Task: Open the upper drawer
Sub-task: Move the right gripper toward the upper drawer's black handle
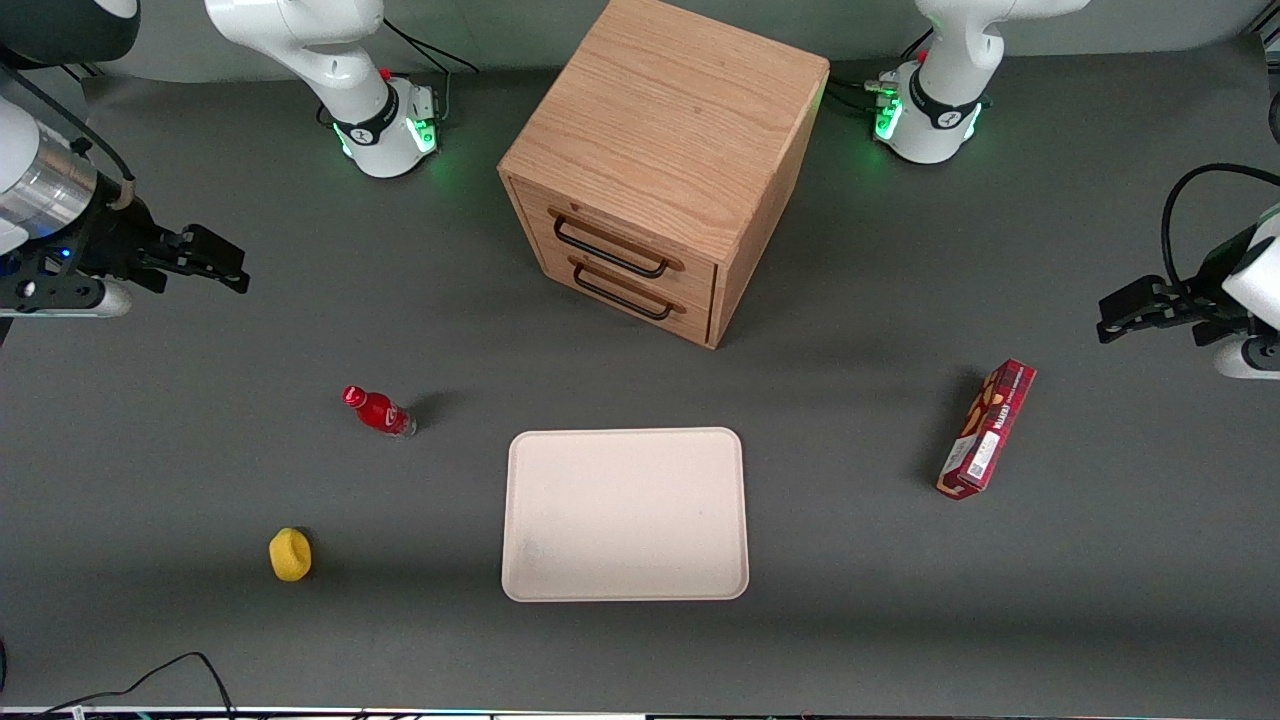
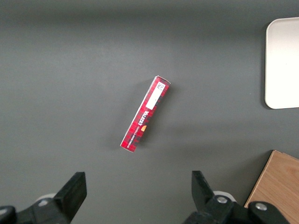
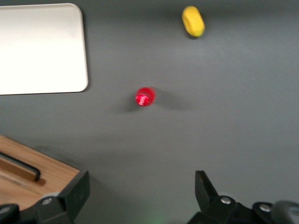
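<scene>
The gripper (image 1: 232, 268) is held above bare table at the working arm's end, well apart from the cabinet (image 1: 665, 160); its fingers (image 3: 77, 193) are spread apart, nothing gripped.

The upper drawer (image 1: 615, 240) is seen fully shut in the cabinet's front face, just above the lower drawer (image 1: 628, 290). Each drawer carries a black wire handle; the upper one (image 1: 610, 250) is untouched. The cabinet stands turned at an angle, its front facing partly toward the working arm's end.

Nothing is placed between gripper and drawer front. A red bottle (image 1: 379, 411) stands nearer the front camera than the gripper. A yellow object (image 1: 290, 554) lies nearer still. A white tray (image 1: 626, 515) lies in front of the cabinet, empty. A red carton (image 1: 986, 429) lies toward the parked arm's end.

In the right wrist view only a corner of the cabinet and one handle end (image 3: 21, 166) are caught; the rest is cut off. The yellow object's kind cannot be made out. The carton's print is not legible.
</scene>
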